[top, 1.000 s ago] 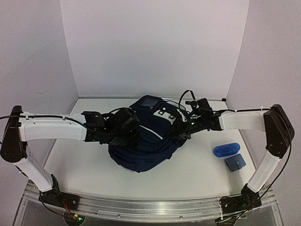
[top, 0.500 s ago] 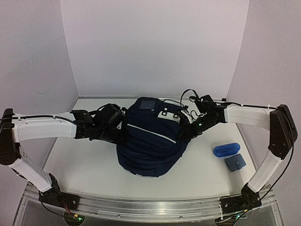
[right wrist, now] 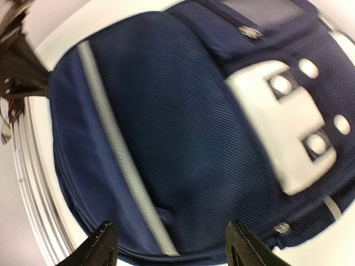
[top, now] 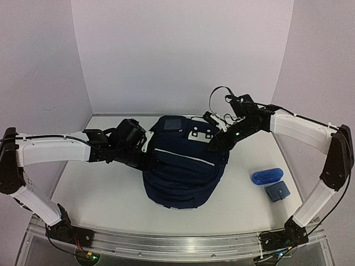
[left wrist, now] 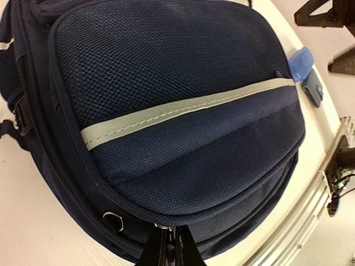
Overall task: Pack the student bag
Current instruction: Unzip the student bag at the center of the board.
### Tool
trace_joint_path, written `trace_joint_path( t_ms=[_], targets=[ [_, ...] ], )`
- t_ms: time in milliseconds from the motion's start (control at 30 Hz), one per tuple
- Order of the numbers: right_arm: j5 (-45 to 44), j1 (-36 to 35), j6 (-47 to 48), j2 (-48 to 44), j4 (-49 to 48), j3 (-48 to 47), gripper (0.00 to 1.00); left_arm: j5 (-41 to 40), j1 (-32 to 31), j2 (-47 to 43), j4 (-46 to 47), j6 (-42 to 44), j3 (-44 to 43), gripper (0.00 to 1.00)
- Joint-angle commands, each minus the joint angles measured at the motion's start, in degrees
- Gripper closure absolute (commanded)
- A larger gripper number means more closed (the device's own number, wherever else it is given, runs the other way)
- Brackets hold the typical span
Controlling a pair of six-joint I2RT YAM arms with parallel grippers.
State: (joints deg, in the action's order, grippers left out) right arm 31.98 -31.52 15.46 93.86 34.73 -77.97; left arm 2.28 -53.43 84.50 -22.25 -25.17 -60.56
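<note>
The large navy blue fabric backpack, the student bag, lies in the middle of the white worktop, its white patch with dark dots toward the back wall. The left pincer is at the bag's left flank. In the left wrist view its fingers are pressed together at the zip seam beside a small metal ring. They are cut off by the bottom edge, so whether they pinch a puller cannot be made out. The right pincer hangs over the bag's right shoulder with its fingers spread wide and nothing between them. That view is blurred, and only the fingertips show. A glossy blue oval case and a small slate-blue square pouch lie well apart from the bag, near the worktop's right edge. In the left wrist view both show past the bag's edge.
</note>
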Motion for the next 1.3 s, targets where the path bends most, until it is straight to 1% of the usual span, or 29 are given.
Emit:
trace_joint_path(
  t_ms=[0, 167, 333, 400, 500, 533, 567, 600, 633, 667, 700, 833, 967, 1067, 1133, 1267],
  targets=[
    [-4.04, -9.36, 4.81, -1.57, 0.39, -2.28, 0.34, 7.49, -0.46, 0.36, 5.17, 0.89, -3.51, 1.00],
    [-9.01, -16.05, 5.69, 2.12, -4.36, -2.82, 0.34, 10.63, -0.12, 0.60, 6.75, -0.90, -3.42, 1.00],
    [-14.37, -19.58, 6.83, 5.08, -7.92, -2.40, 0.34, 11.78, 0.29, -0.49, 7.76, -2.29, -2.37, 1.00],
    [-17.19, -20.06, 7.35, 5.60, -9.07, -2.02, 0.40, 11.87, 0.56, -0.99, 7.75, -2.57, -1.89, 1.00],
    [-22.72, -20.34, 7.16, 5.72, -11.48, -0.85, 0.51, 11.74, 1.33, -1.81, 7.78, -3.04, -0.73, 1.00],
    [-23.92, -20.33, 6.94, 5.69, -11.61, -0.72, 0.58, 11.52, 1.79, -2.06, 7.61, -3.20, -0.47, 1.00],
    [-24.85, -20.32, 6.66, 5.56, -11.62, -0.61, 0.67, 11.21, 2.34, -2.27, 7.36, -3.37, -0.21, 1.00],
    [-25.46, -20.34, 6.28, 5.16, -11.61, -0.37, 0.80, 10.70, 2.95, -2.43, 7.02, -3.51, 0.16, 1.00],
    [-25.62, -20.29, 6.08, 4.26, -11.57, 0.04, 0.89, 9.14, 3.36, -2.56, 6.16, -3.34, 0.13, 1.00],
    [-25.55, -20.31, 5.89, 3.32, -11.45, 0.75, 0.96, 7.44, 3.57, -2.49, 4.67, -2.91, -0.18, 1.00],
    [-25.59, -20.33, 5.77, 2.45, -11.26, 1.39, 0.99, 5.78, 3.75, -2.35, 3.36, -2.29, -0.52, 1.00],
    [-26.04, -20.28, 6.17, -0.44, -9.89, 3.37, 1.00, 0.13, 5.24, -1.17, -0.62, -0.07, -1.70, 1.00],
    [-26.33, -20.28, 7.00, -2.41, -8.84, 5.11, 1.00, -2.30, 8.04, -0.57, -2.23, 1.76, -2.07, 1.00],
    [-25.60, -20.29, 7.49, -3.43, -8.21, 5.80, 1.00, -3.89, 10.23, -0.52, -1.75, 3.47, -2.13, 1.00],
    [-24.03, -20.25, 7.49, -3.45, -8.00, 5.42, 1.00, -4.06, 11.41, -0.15, -0.76, 4.43, -2.37, 1.00],
    [-16.84, -20.36, 5.70, -0.78, -6.55, 1.10, 1.00, -3.58, 14.77, 2.24, 0.58, 6.21, -3.81, 1.00]
  ],
)
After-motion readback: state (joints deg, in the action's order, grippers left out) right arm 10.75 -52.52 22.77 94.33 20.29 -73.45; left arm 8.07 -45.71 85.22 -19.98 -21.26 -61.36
